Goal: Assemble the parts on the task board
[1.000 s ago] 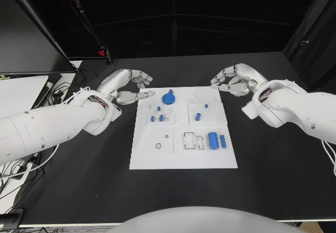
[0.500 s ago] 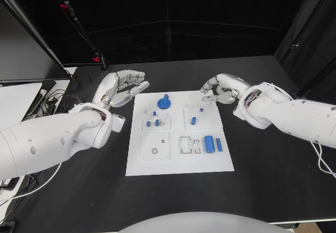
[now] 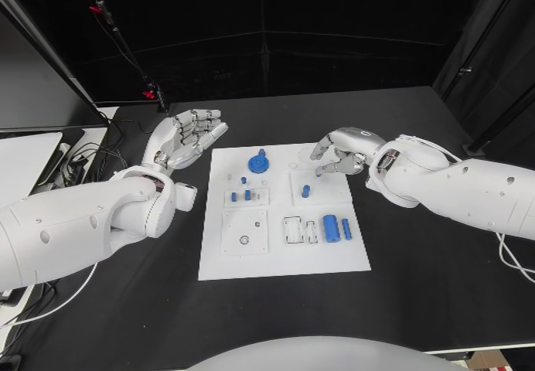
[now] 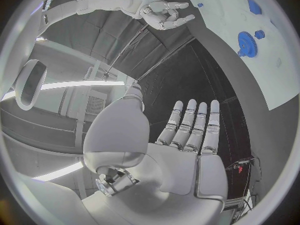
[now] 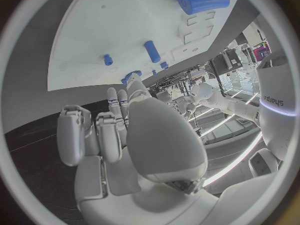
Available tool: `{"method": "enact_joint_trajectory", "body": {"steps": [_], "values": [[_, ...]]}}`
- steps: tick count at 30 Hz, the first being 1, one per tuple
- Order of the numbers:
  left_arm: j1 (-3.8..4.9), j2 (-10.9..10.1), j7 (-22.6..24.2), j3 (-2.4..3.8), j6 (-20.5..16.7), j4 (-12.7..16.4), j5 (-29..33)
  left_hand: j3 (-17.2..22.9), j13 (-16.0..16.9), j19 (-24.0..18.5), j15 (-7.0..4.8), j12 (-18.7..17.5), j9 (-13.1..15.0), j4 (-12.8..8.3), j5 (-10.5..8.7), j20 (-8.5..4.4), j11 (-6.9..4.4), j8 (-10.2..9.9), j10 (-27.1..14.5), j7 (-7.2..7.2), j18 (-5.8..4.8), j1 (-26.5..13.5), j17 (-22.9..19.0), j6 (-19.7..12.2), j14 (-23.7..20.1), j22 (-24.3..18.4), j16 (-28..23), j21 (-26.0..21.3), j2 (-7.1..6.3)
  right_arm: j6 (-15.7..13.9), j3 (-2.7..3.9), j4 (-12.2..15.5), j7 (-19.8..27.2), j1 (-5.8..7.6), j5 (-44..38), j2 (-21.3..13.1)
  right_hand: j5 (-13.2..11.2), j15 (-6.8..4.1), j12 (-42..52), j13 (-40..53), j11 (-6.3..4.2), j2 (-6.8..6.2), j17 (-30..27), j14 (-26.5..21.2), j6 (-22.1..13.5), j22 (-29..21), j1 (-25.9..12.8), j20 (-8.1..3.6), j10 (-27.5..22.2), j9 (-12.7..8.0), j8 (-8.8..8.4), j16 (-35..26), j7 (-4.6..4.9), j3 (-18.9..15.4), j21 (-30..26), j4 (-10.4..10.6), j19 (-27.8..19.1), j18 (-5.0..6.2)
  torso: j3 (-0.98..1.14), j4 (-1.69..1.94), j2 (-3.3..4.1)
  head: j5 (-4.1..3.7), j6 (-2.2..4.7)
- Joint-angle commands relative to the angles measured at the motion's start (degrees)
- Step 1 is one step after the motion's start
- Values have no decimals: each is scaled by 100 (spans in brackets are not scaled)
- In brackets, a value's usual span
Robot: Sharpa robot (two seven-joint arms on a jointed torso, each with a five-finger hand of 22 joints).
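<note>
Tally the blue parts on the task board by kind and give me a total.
Gear: 1
Cylinders lying flat: 2
Small pegs: 6
Total: 9

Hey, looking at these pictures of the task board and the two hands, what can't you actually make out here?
- Right hand, head view: whether its fingers touch anything on the task board; they curl over the spot. The right wrist view has the thumb in the way.
- Small blue parts, head view: too small to tell whether they are seated or loose.
- Blue gear, left wrist view: bent by the fisheye near the rim.
</note>
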Motion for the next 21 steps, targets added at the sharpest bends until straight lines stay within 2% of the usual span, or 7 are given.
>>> {"method": "enact_joint_trajectory", "body": {"steps": [1, 9, 21], "values": [[7, -8, 824, 5, 135, 10, 205, 29, 10, 45, -4, 49, 9, -6, -5, 4, -8, 71, -44, 693, -72, 30, -19, -62, -50, -32, 63, 11, 61, 292, 3, 4, -187, -1, -406, 28, -18, 5, -27, -14, 7, -57, 1258, 560, 48, 1176, 17, 18, -30, 7, -28, -22, -3, 27, -26, 3, 108, -52, -1, -1, -1, 13, -17], [6, -15, 798, 5, 179, -4, 213, 107, 10, 115, -7, 189, 22, -12, 12, 3, -7, 251, -94, 694, -65, 83, -92, -144, -99, -128, 226, 19, 216, 440, 4, 32, -560, -66, -954, 122, -23, -12, -68, -81, -16, -74, 1241, 557, 122, 1165, 67, 5, -45, 10, -88, -31, -18, 76, -47, -23, 102, -48, 3, 2, 0, 23, -34], [5, -27, 746, 5, 251, -1, 214, 164, 3, 183, -11, 332, 21, -24, 105, 2, -5, 429, -143, 698, -58, 150, -185, -232, -127, -226, 402, 25, 395, 380, 4, -28, -1020, -99, -1252, 244, -22, -47, -139, -150, -33, -34, 1205, 549, 201, 1142, 185, -32, -65, 7, -191, -50, -18, 242, -96, -37, 82, -37, 0, 5, 0, 54, -60]]}}
